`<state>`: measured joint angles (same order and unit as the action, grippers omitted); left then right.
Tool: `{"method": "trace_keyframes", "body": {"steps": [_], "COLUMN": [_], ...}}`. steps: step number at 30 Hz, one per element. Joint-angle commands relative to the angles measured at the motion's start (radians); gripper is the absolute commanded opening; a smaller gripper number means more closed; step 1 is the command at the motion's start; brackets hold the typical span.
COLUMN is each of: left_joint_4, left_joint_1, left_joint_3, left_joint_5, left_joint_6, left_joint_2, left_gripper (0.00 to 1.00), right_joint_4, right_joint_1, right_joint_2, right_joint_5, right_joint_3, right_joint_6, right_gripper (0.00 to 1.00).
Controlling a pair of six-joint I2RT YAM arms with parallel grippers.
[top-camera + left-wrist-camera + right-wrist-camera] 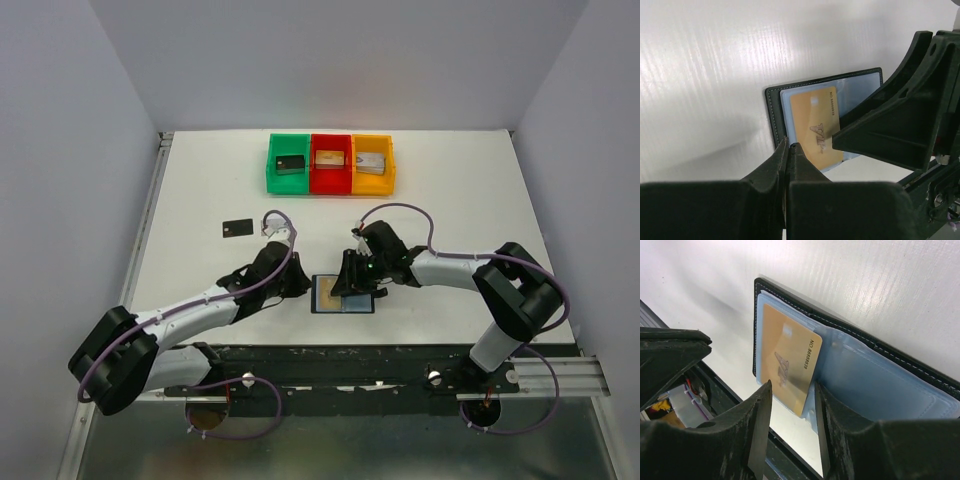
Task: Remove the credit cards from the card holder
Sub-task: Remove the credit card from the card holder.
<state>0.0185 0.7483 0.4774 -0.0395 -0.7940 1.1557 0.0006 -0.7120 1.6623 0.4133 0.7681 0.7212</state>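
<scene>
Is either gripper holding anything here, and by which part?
Left gripper is shut on nothing, tips at the wallet's edge. Right gripper flanks the gold card's near end; a grip cannot be told.

Only the tan-gold credit card (787,365) carries readable print. It lies centre-left in the right wrist view and near the centre of the left wrist view. Along its right-hand edge runs "NO" and then a row of digits — mostly eights, the last ones unclear. Across its middle stands a large slanted "VIP" in darker gold.
</scene>
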Motion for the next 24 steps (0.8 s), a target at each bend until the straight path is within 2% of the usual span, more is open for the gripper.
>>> {"method": "trace_keyframes", "body": {"steps": [1,7,19,24], "left_joint_4": [-0.09,-0.164,-0.12,-0.124], "left_joint_1": [0.0,0.002,0.002,0.002], "left_joint_3": [0.036,0.027,0.02,0.006], "left_joint_5": [0.065,0.112,0.078,0.072], "left_joint_6": [0.022,0.012,0.007,-0.005], "left_joint_2": [0.061,0.125,0.21,0.229], "left_gripper": [0.05,0.04,0.0,0.0], "right_joint_4": [-0.014,-0.011,-0.011,0.065], "right_joint_1": [0.002,0.002,0.002,0.002], "right_joint_2": [0.004,0.002,0.001,-0.007], "right_joint_5": [-0.008,0.001,0.013,0.036], "right_joint_3": [0.005,-0.006,-0.003,-0.029], "right_joint_6": [-0.016,-0.012,-0.012,0.027], "right_gripper": [0.48,0.48,0.48,0.48]}}
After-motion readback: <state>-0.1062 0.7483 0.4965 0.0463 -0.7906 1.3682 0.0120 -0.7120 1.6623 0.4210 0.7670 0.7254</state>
